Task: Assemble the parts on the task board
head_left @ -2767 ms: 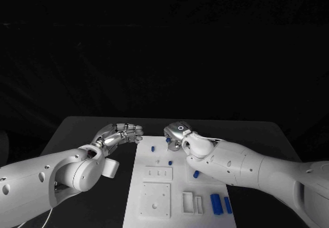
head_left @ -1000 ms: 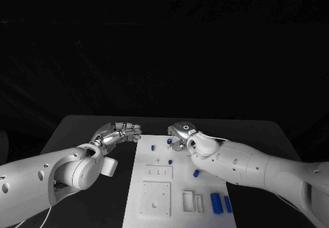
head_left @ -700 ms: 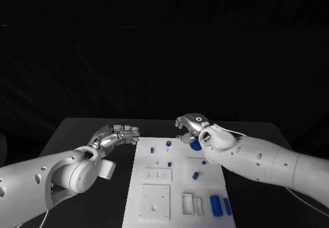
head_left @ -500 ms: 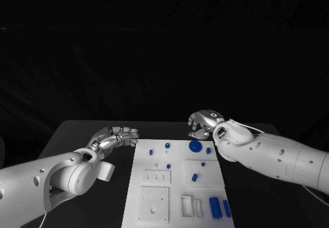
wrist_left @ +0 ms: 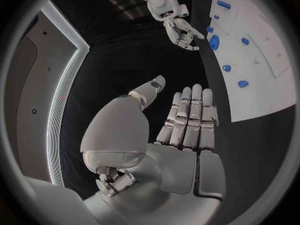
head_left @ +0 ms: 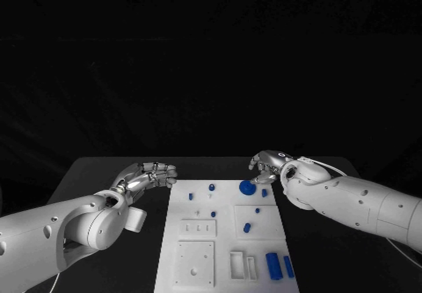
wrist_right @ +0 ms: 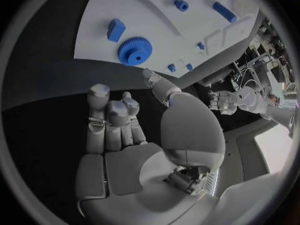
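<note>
The right hand [head_left: 266,166] hangs released, holding nothing, fingers loosely curled and apart, just off the far right corner of the white board [head_left: 200,256]. A blue gear [head_left: 247,187] lies flat on the board just beside its fingertips, a small blue block [wrist_right: 115,29] next to it. The left hand [head_left: 147,175] is likewise released, fingers extended, beside the board's far left edge.

White task board [head_left: 200,244] — blue parts [head_left: 248,187] scattered
</note>
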Robot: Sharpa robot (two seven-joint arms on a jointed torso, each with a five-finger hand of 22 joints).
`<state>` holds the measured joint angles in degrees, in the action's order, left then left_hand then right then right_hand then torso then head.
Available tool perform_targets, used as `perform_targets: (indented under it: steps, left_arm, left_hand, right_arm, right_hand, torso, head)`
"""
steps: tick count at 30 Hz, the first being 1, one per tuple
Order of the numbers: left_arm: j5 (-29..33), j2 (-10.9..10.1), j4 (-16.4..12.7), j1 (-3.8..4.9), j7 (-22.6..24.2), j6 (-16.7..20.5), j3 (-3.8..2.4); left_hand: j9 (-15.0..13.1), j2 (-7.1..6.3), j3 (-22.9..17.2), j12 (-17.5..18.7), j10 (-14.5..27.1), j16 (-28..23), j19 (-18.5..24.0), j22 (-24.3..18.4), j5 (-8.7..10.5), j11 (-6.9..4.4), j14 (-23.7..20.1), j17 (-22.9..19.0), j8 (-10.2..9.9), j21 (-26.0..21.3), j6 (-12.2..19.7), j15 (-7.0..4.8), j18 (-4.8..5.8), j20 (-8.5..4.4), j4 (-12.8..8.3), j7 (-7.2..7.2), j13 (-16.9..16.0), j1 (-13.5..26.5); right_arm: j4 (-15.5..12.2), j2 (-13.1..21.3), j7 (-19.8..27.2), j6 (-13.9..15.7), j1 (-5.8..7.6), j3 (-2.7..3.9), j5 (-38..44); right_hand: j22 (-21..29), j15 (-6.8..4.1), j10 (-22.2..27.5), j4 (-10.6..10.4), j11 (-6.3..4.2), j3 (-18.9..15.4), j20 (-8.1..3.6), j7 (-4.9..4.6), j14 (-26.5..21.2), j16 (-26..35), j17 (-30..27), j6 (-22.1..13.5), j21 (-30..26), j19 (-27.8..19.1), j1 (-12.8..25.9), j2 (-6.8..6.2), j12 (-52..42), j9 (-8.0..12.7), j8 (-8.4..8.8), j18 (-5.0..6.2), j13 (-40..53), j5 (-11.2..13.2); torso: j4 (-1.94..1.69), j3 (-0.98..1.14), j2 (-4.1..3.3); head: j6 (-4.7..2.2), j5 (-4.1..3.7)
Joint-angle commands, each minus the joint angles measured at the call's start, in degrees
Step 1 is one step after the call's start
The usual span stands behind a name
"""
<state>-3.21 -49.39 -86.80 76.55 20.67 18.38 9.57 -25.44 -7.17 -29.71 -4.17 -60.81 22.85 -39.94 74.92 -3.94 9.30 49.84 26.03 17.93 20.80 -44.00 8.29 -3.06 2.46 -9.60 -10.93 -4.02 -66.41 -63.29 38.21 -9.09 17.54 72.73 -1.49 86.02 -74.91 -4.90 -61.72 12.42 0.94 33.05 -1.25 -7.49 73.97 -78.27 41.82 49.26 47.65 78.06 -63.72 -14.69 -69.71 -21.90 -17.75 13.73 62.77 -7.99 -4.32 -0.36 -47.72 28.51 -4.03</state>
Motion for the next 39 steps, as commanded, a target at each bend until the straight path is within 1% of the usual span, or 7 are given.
perform_targets:
  steps: [1, 3, 9, 14, 16, 24, 39]
  left_arm:
    - [-0.13, 0.25, 0.05, 0.1, 0.59, -1.01, -0.05]
    - [-0.14, 0.27, 0.09, 0.1, 0.6, -1.0, -0.04]
    - [-0.18, 0.32, 0.27, 0.09, 0.58, -1.08, -0.04]
    - [-0.18, 0.55, 0.59, 0.09, 0.55, -1.11, -0.04]
    - [-0.18, 0.56, 0.6, 0.09, 0.55, -1.12, -0.04]
    - [-0.18, 0.55, 0.73, 0.08, 0.5, -1.14, -0.04]
    - [-0.19, 0.6, 0.76, 0.08, 0.49, -1.21, -0.04]
  left_hand:
    - [0.09, 0.15, -0.04, 0.24, -0.19, -0.34, -0.33, 0.82, 0.24, 0.23, 0.26, -0.02, -0.2, -0.2, -0.33, 0.12, -0.82, 0.17, -0.4, -0.1, 0.07, 0.53]
    - [0.09, 0.16, -0.05, 0.24, -0.19, -0.35, -0.34, 0.82, 0.24, 0.23, 0.26, -0.01, -0.2, -0.2, -0.33, 0.12, -0.82, 0.17, -0.41, -0.1, 0.07, 0.53]
    - [0.1, 0.17, -0.06, 0.24, -0.19, -0.36, -0.33, 0.82, 0.24, 0.23, 0.26, -0.01, -0.2, -0.21, -0.33, 0.13, -0.82, 0.18, -0.43, -0.1, 0.07, 0.55]
    - [0.1, 0.16, -0.06, 0.25, -0.19, -0.36, -0.33, 0.82, 0.24, 0.23, 0.26, -0.01, -0.21, -0.21, -0.33, 0.13, -0.82, 0.18, -0.44, -0.1, 0.07, 0.56]
    - [0.1, 0.17, -0.07, 0.25, -0.19, -0.36, -0.33, 0.82, 0.24, 0.23, 0.26, -0.01, -0.21, -0.21, -0.33, 0.13, -0.82, 0.18, -0.44, -0.11, 0.07, 0.56]
    - [0.11, 0.17, -0.08, 0.26, -0.18, -0.37, -0.33, 0.83, 0.25, 0.25, 0.26, -0.01, -0.21, -0.21, -0.33, 0.13, -0.81, 0.19, -0.46, -0.14, 0.07, 0.6]
    - [0.13, 0.19, -0.1, 0.27, -0.16, -0.39, -0.32, 0.83, 0.26, 0.27, 0.26, -0.01, -0.23, -0.21, -0.33, 0.14, -0.81, 0.2, -0.48, -0.19, 0.07, 0.69]
  right_arm:
    - [0.87, -0.62, 1.58, -2.56, -0.59, 0.0, -1.26]
    - [1.44, -0.95, 1.69, -2.54, -0.98, -0.01, -1.26]
    - [2.68, -1.84, 1.98, -2.86, -1.85, -0.03, -1.04]
    - [3.13, -2.41, 2.02, -2.26, -2.44, -0.06, -0.19]
    - [3.34, -2.65, 2.02, -2.25, -2.52, -0.07, -0.19]
    - [3.97, -2.99, 1.66, -3.39, -2.54, -0.14, -0.64]
    - [5.81, -4.22, 1.36, -4.98, -3.04, -0.87, 0.86]
  right_hand:
    - [-1.53, -0.1, -0.45, 0.17, 0.36, 0.22, -2.69, -0.3, -0.4, -0.38, 0.64, -0.31, 0.94, 1.65, 0.7, 0.2, -1.46, 0.1, 0.29, 1.27, 1.52, -0.41]
    - [-1.52, -0.07, -0.96, 0.27, 0.39, 0.19, -2.8, -0.33, -0.47, -0.5, 0.95, -0.49, 1.43, 1.57, 0.81, 0.38, -2.04, 0.12, 0.38, 1.27, 2.27, -0.56]
    - [-1.48, -0.05, -1.89, 0.42, 0.41, 0.21, -2.93, -0.35, -0.55, -0.63, 1.45, -0.53, 2.19, 1.34, 0.98, 0.71, -2.98, 0.08, 0.36, 1.27, 3.52, -0.62]
    - [-1.48, -0.05, -2.02, 0.44, 0.41, 0.21, -2.94, -0.36, -0.56, -0.64, 1.49, -0.52, 2.25, 1.32, 0.99, 0.73, -3.09, 0.08, 0.35, 1.27, 3.66, -0.62]
    - [-1.59, -0.05, -3.21, 0.98, 0.4, 0.93, -3.14, -0.33, -0.57, -0.73, 1.8, 0.25, 3.2, 1.51, -0.07, 1.52, -4.11, -0.13, -0.08, 1.27, 4.89, 1.59]
    - [-1.48, -0.01, -3.53, 0.36, 0.42, 2.96, -3.05, -0.33, -0.58, -0.55, 2.59, 0.97, 5.21, 0.7, 0.23, 2.47, -4.5, -0.29, -0.36, 1.27, 5.65, 4.55]
    - [-1.41, 0.03, -3.55, -0.77, 0.46, 5.39, -3.02, -0.37, -0.46, -0.22, 3.32, 1.6, 6.83, 0.02, 0.72, 3.12, -4.41, -0.4, -0.52, 1.27, 5.91, 4.85]
  torso:
    - [-0.02, 0.07, -0.05]
    - [-0.04, 0.11, -0.07]
    - [-0.06, -0.07, -0.07]
    - [-0.03, -0.11, -0.06]
    - [-0.01, -0.1, -0.07]
    - [-0.03, -0.16, -0.01]
    - [-0.01, -0.12, -0.03]
  head:
    - [0.24, -0.14]
    - [0.4, -0.16]
    - [0.6, -0.13]
    - [0.41, -0.29]
    - [0.55, -0.15]
    - [0.65, 0.06]
    - [1.0, -0.01]
